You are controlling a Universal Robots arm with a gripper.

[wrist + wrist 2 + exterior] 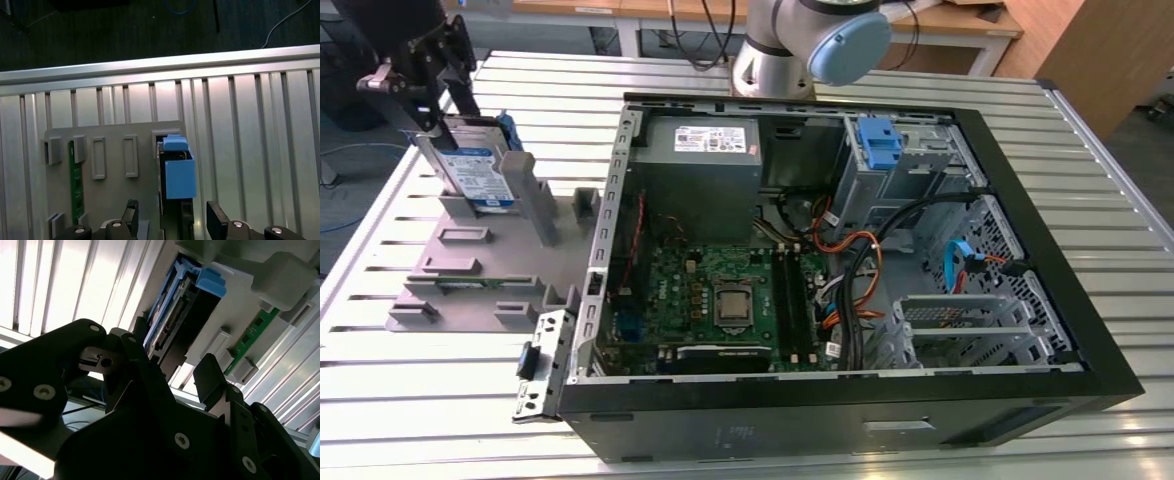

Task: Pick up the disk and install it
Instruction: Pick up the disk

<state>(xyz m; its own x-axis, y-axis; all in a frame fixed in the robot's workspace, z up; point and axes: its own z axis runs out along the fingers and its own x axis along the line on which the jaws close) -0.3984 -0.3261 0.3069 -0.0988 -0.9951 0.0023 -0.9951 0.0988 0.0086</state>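
Black fingers (131, 212) of the gripper (172, 207) are hanging spread, straddling the disk (176, 175) with a gap showing on either side. The disk is standing on edge in the grey rack (112, 147), beside the open computer case (1091, 330) on the exterior view's left, its flat faces facing the fingers and its long axis apparently pointing up toward the wrist.

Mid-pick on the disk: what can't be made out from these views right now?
- Exterior view: the disk has its foot hidden in the slot of the grey holder.
- First wrist view: the open claw straddles the disk, but the disk is edge-on, so its label is unseen.
- Second wrist view: the claw's dark body covers the disk's near end.
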